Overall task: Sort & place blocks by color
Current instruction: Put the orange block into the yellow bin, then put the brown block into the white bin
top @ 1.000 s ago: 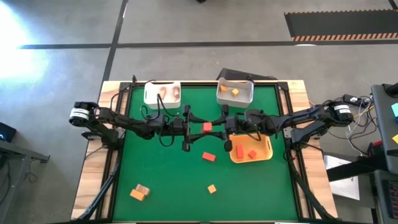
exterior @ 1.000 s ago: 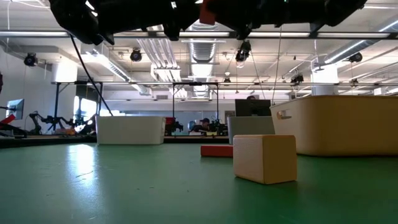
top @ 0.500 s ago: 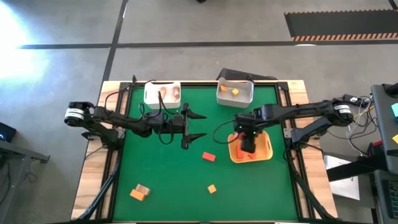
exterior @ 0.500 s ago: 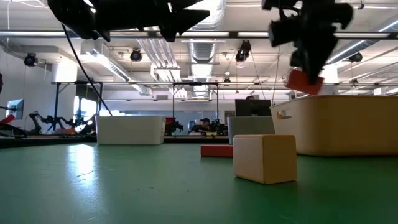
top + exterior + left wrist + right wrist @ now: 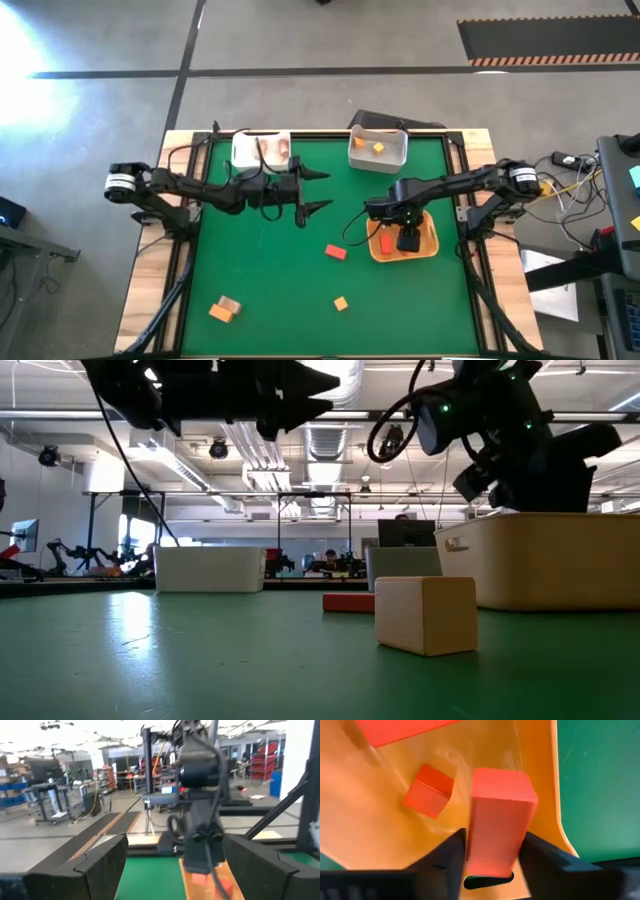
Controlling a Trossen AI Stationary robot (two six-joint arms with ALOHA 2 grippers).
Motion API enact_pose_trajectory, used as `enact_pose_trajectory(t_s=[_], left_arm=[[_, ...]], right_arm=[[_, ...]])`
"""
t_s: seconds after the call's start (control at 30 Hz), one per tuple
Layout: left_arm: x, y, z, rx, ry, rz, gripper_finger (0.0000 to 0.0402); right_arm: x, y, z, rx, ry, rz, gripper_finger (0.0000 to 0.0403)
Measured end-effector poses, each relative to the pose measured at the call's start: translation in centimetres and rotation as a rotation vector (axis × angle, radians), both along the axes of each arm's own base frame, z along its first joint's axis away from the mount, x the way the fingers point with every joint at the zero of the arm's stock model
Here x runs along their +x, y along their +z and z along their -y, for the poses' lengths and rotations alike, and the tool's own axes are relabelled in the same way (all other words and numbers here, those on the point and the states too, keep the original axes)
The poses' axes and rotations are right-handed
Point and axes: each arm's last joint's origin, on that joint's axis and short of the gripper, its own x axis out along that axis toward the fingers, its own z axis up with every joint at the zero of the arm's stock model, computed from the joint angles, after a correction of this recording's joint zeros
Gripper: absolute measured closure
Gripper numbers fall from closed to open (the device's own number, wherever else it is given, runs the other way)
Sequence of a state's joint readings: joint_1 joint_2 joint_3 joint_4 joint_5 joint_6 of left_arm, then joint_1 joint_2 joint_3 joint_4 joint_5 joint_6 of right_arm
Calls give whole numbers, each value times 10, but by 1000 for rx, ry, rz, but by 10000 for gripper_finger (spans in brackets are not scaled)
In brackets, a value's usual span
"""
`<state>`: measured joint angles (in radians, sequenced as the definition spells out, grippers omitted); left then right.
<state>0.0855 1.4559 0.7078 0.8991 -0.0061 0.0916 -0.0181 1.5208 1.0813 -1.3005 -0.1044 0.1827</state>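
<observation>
My right gripper [image 5: 405,240] points down into the orange tray [image 5: 428,247], opening to let go of a red bar block [image 5: 497,827]. In the tray lie a red cube [image 5: 428,791] and another red block [image 5: 400,730]. My left gripper [image 5: 320,191] hangs open and level over the green mat, holding nothing. A red block [image 5: 336,252], an orange cube [image 5: 341,303] and a tan and orange pair [image 5: 225,308] lie flat on the mat. My right gripper has the red bar between its two fingers [image 5: 447,862], which lie beside the bar's long sides near one end [image 5: 487,862]. They come from above, pointing down. The bar stands on end below them, over the tray floor; whether its lower end touches the floor, I cannot tell.
Two white bins stand at the far edge: one [image 5: 262,150] holds tan blocks, the other [image 5: 378,148] an orange one and a yellow one. In the low view a tan cube [image 5: 425,615] sits close in front, the tray's wall [image 5: 550,565] to its right. The mat's near right corner is bare.
The red bar, a second ago up at mid-table between both grippers, has gone with my right gripper toward the table's right edge. That gripper has tipped from level to pointing down and sunk into the orange tray. My left gripper has let go and swung slightly toward the far edge.
</observation>
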Motion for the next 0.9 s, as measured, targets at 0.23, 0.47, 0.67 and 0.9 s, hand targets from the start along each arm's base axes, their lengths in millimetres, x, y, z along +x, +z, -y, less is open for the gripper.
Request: enact_pose_trajectory(t_s=[0.23,0.47,0.67,0.9], left_arm=[[0,-6,-1,-13,3,-58,94],[-1,-14,3,-155,-19,-158,94],[-4,-25,16,-216,-45,-382,94],[-15,2,47,-432,63,-936,94]], right_arm=[[-3,8,0,-13,-40,30,122],[-12,34,-2,-61,-142,206,125],[-9,52,-12,-169,-105,662,148],[-12,66,-17,-189,58,1046,160]])
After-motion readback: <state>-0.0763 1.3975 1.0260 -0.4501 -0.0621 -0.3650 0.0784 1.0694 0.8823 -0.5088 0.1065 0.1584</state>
